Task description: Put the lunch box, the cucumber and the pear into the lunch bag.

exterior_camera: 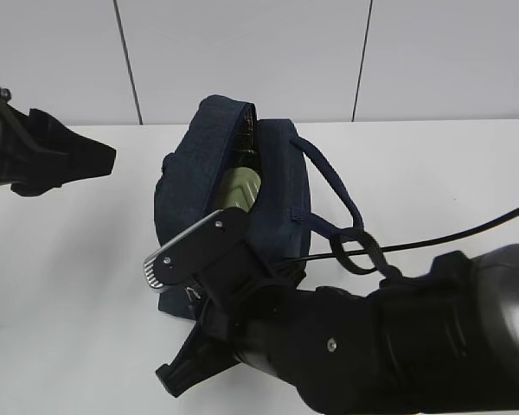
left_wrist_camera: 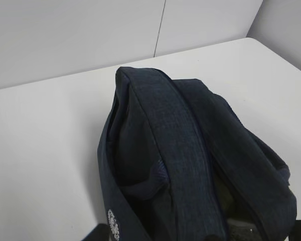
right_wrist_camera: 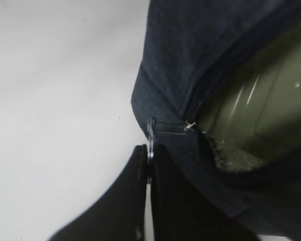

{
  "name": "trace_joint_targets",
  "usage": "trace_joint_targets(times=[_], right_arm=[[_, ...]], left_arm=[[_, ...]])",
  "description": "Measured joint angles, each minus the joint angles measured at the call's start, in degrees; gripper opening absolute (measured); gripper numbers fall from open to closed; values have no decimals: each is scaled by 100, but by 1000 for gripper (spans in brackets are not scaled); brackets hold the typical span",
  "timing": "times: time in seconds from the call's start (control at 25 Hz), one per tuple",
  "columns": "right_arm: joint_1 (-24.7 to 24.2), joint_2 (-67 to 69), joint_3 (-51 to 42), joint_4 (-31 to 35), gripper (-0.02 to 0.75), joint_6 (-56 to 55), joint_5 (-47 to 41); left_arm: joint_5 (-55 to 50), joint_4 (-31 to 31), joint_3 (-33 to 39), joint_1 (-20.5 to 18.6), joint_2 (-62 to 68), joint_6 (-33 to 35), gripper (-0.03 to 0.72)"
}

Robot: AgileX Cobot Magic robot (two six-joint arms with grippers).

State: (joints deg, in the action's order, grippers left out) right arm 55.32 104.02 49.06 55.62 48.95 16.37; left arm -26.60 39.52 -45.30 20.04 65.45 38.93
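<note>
The navy lunch bag [exterior_camera: 281, 186] stands mid-table with its zipper partly open. The sage-green lid of the lunch box [exterior_camera: 242, 186] shows inside the opening, and also in the right wrist view [right_wrist_camera: 261, 110]. My right gripper [right_wrist_camera: 150, 149] is shut on the silver ring pull [right_wrist_camera: 150, 133] at the bag's near corner; in the exterior view it [exterior_camera: 196, 298] sits low against the bag's front. My left gripper [exterior_camera: 73, 160] hovers open and empty to the left of the bag, looking down on the bag [left_wrist_camera: 165, 130]. The cucumber and the pear are out of view.
The bag's loop handle [exterior_camera: 337, 194] hangs to the right. A black cable [exterior_camera: 467, 229] runs across the white table [exterior_camera: 60, 277] to my right arm, which fills the lower right. A white panelled wall [exterior_camera: 242, 52] stands behind.
</note>
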Motion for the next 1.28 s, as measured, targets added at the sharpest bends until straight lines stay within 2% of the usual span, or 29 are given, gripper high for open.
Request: trace_joint_targets(times=[0.32, 0.6, 0.84, 1.0, 1.12, 1.28], right_arm=[[0, -670, -13, 1339, 0, 1857, 129], [0, -1072, 25, 1471, 0, 2258, 274], [0, -1092, 284, 1544, 0, 2492, 398], [0, -1092, 452, 1789, 0, 2844, 436], [0, -1092, 488, 2026, 0, 3116, 475], [0, -1092, 491, 2137, 0, 3206, 492]], left_arm=[[0, 0, 0, 0, 0, 0, 342], [-64, 0, 0, 0, 0, 0, 342], [-556, -17, 0, 0, 43, 111, 342], [-948, 191, 0, 0, 339, 800, 328], [-1119, 879, 0, -67, 581, 1880, 317], [-1408, 1689, 0, -377, 905, 3179, 315]])
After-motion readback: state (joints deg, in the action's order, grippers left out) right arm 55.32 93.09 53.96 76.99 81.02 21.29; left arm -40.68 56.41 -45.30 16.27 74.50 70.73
